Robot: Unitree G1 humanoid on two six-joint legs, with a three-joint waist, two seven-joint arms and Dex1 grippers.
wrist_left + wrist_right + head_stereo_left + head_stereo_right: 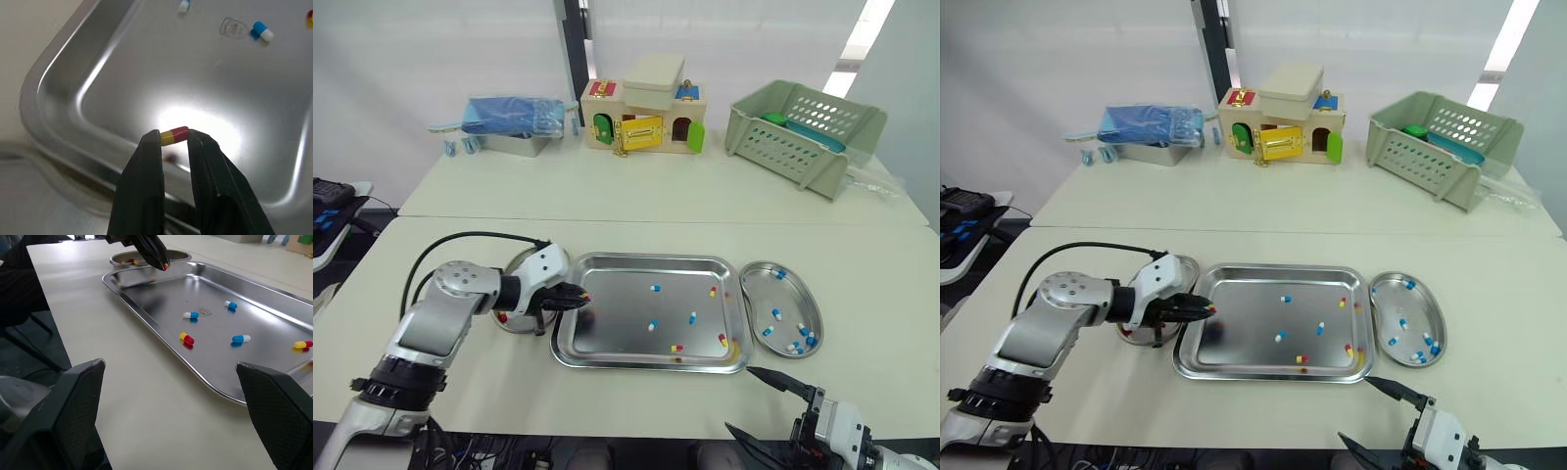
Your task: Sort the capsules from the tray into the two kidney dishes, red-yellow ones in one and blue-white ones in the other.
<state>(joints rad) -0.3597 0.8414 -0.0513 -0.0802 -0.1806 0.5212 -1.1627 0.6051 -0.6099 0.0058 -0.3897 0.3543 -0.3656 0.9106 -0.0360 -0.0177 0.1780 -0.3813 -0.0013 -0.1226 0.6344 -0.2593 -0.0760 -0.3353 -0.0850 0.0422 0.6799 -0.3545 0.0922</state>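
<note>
Red-yellow capsule is sitting pinched between our left gripper's fingertips, hanging over the left end of the steel tray — just beside the left kidney dish. We are seeing several loose capsules lying in the tray, both colours mixed. Blue-white capsules are lying in the right kidney dish. Our right gripper is hovering near the tray's front right corner — fingers spread wide.

Silver L arm w/ black cable, black pincer.
</note>
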